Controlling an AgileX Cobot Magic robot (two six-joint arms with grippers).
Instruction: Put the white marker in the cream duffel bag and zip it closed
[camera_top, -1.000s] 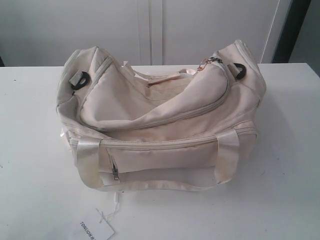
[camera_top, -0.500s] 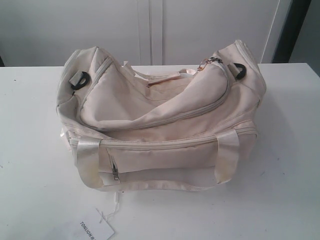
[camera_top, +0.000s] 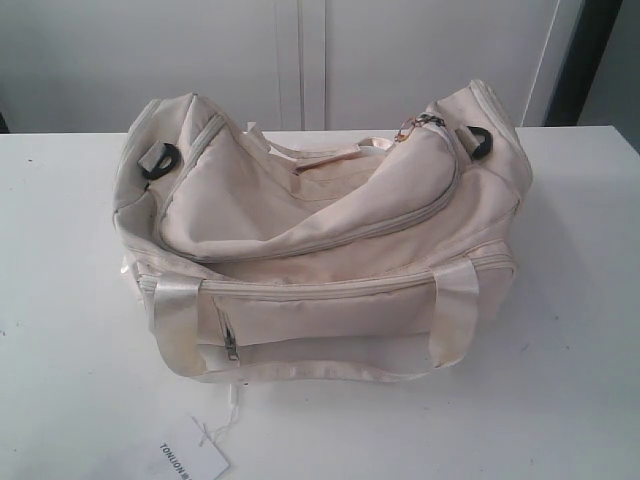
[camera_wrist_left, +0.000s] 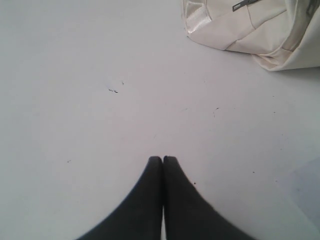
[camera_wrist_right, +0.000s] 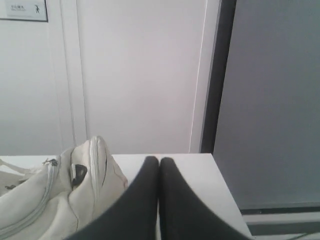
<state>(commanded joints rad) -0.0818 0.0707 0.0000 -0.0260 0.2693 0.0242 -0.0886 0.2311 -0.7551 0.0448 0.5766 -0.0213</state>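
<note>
You've got open bench (camera_wrist_left: 100, 115) under and ahead of the left tool (camera_wrist_left: 163, 159); cream duffel bag (camera_wrist_left: 250, 35) blocks beyond.

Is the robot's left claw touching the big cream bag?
Apart. In the left wrist view, a stretch of bare table lies between the shut left gripper and the cream duffel bag.

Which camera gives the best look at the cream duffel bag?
The exterior view: the whole cream duffel bag sits in frame. The left wrist view catches only one corner, the right wrist view only one end.
</note>
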